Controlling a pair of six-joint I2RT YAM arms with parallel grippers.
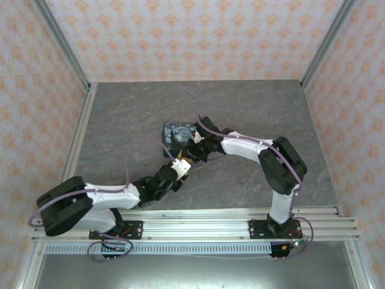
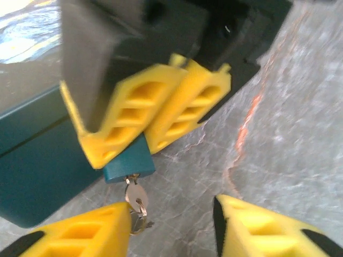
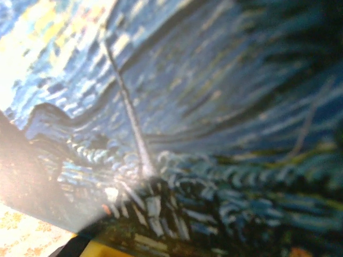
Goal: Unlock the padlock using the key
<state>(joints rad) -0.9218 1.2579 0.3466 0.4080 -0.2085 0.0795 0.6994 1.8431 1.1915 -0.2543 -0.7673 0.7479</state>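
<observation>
While the overhead view lays out the scene, with both arms bent inward so that the left gripper (image 1: pixel 182 164) and the right gripper (image 1: pixel 194 143) meet at the near side of the painted box (image 1: pixel 178 135) in the middle of the grey worktop (image 1: pixel 252 108), the left wrist view adds the fine detail. Seen from there, the padlock (image 2: pixel 128 164), a small teal block, sits just beside the box's plain teal side wall. It is pinched near its top between the right gripper's ribbed yellow fingers (image 2: pixel 126 115), whose jaws are nearly closed on it. A silver key (image 2: pixel 133 194) sits in the padlock's underside, pointing down, with a thin wire ring (image 2: pixel 138 224) through its head.

Below it, the left jaws stand moderately apart with nothing between them. One of those yellow fingers is just beside the wire ring; I cannot tell whether it touches.

The right wrist view is pressed close to the box's painted face. It shows blurred, swirling blue and yellow brushstrokes, with a sliver of yellow finger at the bottom edge. The inside of the box is hidden. The worktop is stone-patterned, grey with pale and reddish veins.
</observation>
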